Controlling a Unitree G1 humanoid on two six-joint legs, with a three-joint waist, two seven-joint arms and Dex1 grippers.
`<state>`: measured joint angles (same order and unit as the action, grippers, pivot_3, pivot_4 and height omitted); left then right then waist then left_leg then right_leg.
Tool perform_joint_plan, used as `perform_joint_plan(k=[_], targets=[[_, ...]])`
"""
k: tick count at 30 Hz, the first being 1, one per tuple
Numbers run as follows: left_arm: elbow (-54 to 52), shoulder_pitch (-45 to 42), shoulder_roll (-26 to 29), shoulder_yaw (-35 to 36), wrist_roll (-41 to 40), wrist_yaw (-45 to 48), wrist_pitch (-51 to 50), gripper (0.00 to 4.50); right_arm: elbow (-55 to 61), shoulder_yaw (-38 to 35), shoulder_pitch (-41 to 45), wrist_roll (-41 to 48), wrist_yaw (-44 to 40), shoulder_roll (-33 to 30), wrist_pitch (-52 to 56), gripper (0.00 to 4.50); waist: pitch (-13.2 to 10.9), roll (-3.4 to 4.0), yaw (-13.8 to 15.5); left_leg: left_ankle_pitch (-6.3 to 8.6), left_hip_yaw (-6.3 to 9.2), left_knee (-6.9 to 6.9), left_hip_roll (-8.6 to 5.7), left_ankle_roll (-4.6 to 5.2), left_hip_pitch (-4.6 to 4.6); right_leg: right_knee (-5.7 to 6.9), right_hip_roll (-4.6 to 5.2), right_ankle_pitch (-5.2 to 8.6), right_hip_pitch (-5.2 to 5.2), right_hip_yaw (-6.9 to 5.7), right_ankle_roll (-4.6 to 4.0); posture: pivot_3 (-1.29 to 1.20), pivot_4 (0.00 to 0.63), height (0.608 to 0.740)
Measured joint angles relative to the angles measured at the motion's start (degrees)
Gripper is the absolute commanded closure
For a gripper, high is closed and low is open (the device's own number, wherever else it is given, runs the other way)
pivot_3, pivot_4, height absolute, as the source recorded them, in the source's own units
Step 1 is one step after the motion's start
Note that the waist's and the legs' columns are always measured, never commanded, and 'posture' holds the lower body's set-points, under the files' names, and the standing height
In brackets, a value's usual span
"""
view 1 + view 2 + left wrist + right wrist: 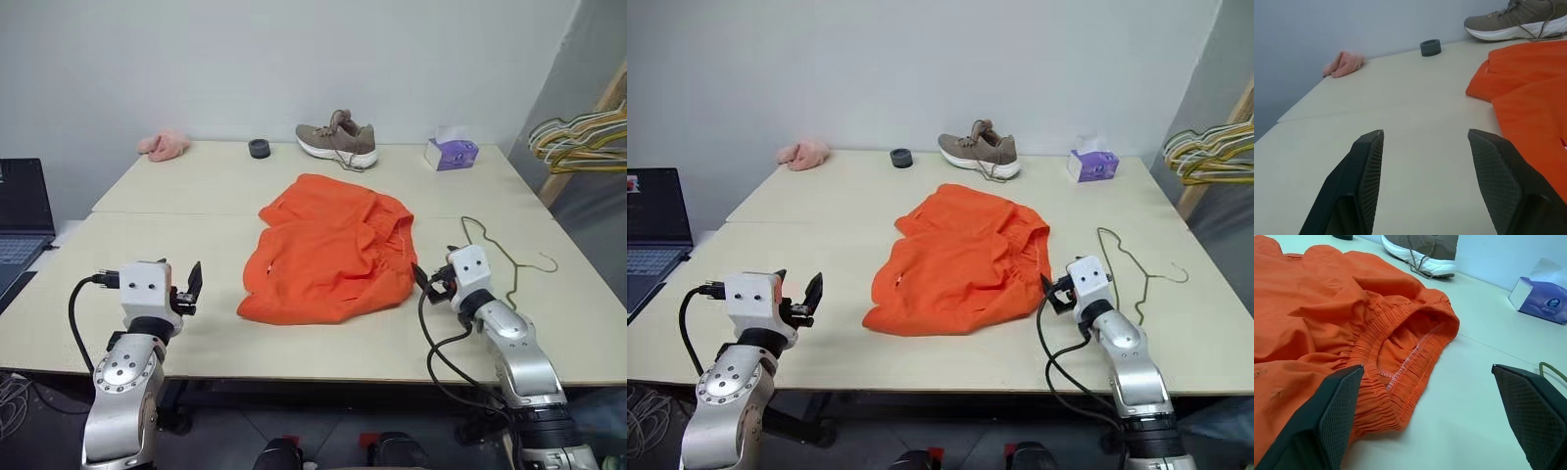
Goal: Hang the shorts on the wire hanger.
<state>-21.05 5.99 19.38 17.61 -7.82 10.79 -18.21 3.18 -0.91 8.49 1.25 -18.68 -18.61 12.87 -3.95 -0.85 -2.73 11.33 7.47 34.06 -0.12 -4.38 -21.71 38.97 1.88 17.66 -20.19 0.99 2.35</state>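
Observation:
The orange shorts [328, 250] lie crumpled on the middle of the table, their elastic waistband [1400, 357] turned to the right. Right of them on the table lies the thin wire hanger [500, 250]. My right gripper [1427, 367] stands wide open and low over the table at the shorts' right edge, facing the waistband opening with nothing between its fingers. My left gripper [1425, 134] is open above bare table left of the shorts, also seen at the front left [186, 284].
A brown shoe [338, 140], a purple tissue box [451, 153], a dark tape roll [259, 148] and a pink fluffy cloth [164, 146] line the table's far edge. A laptop [20, 220] sits off to the left. A bunch of coloured hangers [578, 137] hangs at the right.

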Motion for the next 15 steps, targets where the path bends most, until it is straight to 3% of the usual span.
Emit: perform_joint_plan(k=[14,15], targets=[[-0.6,0.4,0.1,-0.5,-1.2,2.2,0.0,1.61,0.1,0.1,0.0,0.5,-1.4,0.0,0.0,0.03,0.0,0.0,0.0,0.0,0.0,0.0,0.0,0.0,0.0,0.0,0.0,0.01,0.0,0.0,-0.01,-0.03,0.0,0.74],[-0.6,0.6,0.1,-0.5,-2.2,3.0,0.0,1.44,0.1,0.1,0.0,0.6,-1.6,0.0,0.0,0.01,0.0,0.0,0.0,0.0,-0.01,0.0,0.0,0.0,0.0,0.0,0.0,0.01,0.0,0.0,-0.02,-0.04,0.0,0.74]])
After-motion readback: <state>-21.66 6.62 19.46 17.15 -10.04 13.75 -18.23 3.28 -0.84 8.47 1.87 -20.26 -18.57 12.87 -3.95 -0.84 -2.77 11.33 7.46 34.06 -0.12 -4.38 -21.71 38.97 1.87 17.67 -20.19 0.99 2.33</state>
